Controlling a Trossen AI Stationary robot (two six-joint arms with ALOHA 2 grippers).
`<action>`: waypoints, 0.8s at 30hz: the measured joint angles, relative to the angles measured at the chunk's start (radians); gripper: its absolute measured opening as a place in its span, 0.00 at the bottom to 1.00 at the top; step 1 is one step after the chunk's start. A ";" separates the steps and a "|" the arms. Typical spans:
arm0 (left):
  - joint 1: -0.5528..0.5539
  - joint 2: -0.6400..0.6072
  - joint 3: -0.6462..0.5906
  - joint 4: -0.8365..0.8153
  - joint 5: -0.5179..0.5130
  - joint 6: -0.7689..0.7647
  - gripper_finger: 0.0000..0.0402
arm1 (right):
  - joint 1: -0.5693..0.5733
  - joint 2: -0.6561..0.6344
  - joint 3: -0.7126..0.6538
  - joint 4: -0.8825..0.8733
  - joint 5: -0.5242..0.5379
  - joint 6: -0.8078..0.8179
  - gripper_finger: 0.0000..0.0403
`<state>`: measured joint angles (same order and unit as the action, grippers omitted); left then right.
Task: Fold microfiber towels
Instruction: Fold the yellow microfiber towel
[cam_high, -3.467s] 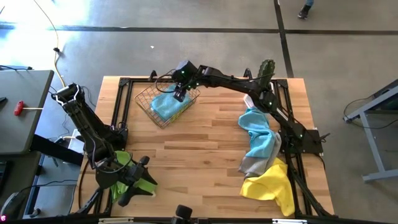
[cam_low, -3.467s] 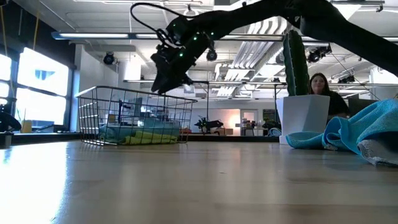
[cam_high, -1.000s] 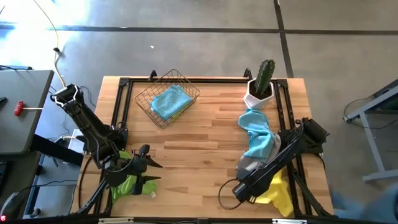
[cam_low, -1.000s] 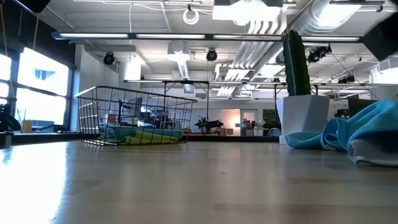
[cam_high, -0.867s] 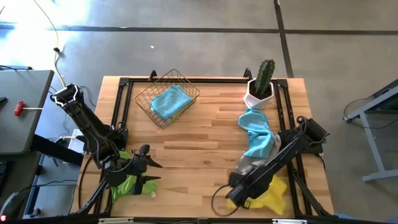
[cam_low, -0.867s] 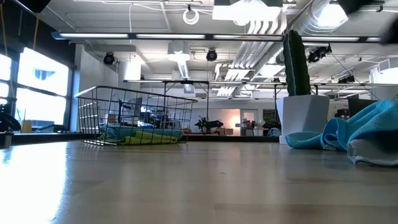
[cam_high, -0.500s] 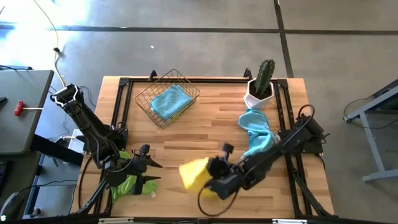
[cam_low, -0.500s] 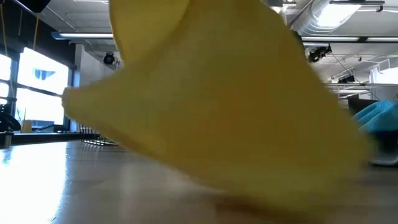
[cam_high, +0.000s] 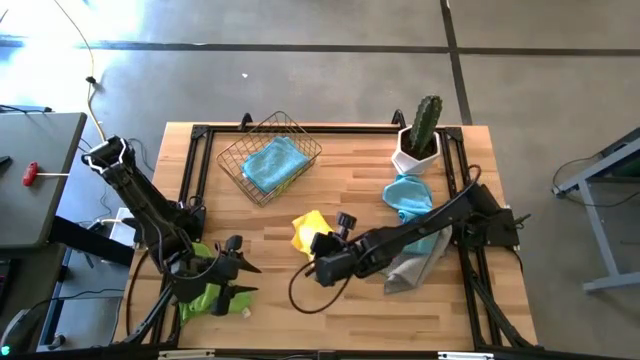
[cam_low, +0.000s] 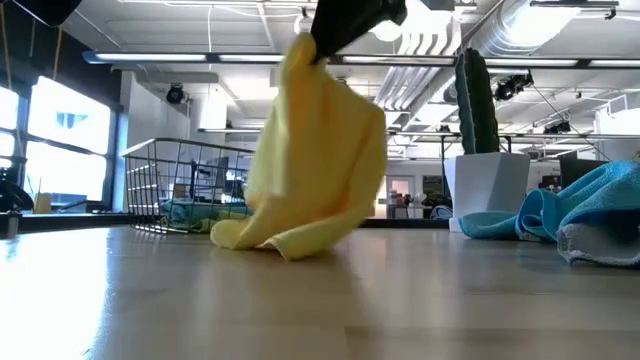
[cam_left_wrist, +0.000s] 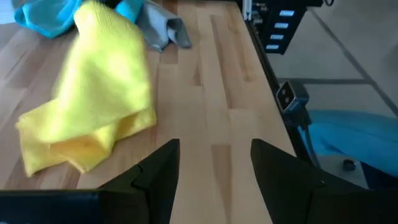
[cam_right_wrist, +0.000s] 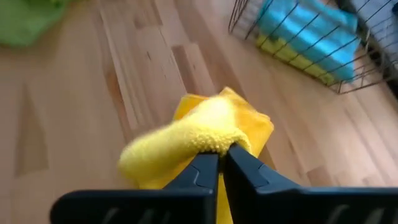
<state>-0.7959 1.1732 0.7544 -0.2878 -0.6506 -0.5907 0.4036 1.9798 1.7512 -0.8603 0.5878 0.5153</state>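
Reaching across mid-table in the high view, the right gripper (cam_high: 322, 250) is clenching the yellow towel (cam_high: 306, 231); the left gripper (cam_high: 236, 270) is waiting near the front-left corner, fingers spread, holding nothing. In the low view, the towel is hanging, its lower folds resting on the table (cam_low: 320, 300). In the right wrist view, the fingers (cam_right_wrist: 239, 163) are pinching the towel's edge.

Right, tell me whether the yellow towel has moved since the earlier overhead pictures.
Yes. The yellow towel has left the table's near right corner by the grey towel. It now hangs mid-table, nearer the wire basket, pinched in the right gripper, lower end on the wood.
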 joint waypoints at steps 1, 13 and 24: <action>0.000 0.010 0.000 0.001 0.000 0.000 0.47 | -0.002 0.011 0.000 -0.003 -0.009 -0.001 0.05; 0.041 0.184 0.000 0.000 -0.039 0.000 0.47 | 0.030 0.022 0.100 -0.140 -0.237 -0.080 0.40; 0.119 0.244 0.000 0.079 -0.038 0.000 0.47 | 0.170 0.023 0.089 -0.204 -0.028 -0.037 0.43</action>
<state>-0.6768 1.4174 0.7540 -0.2083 -0.6890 -0.5903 0.5737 2.0032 1.8403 -1.0647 0.5600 0.4781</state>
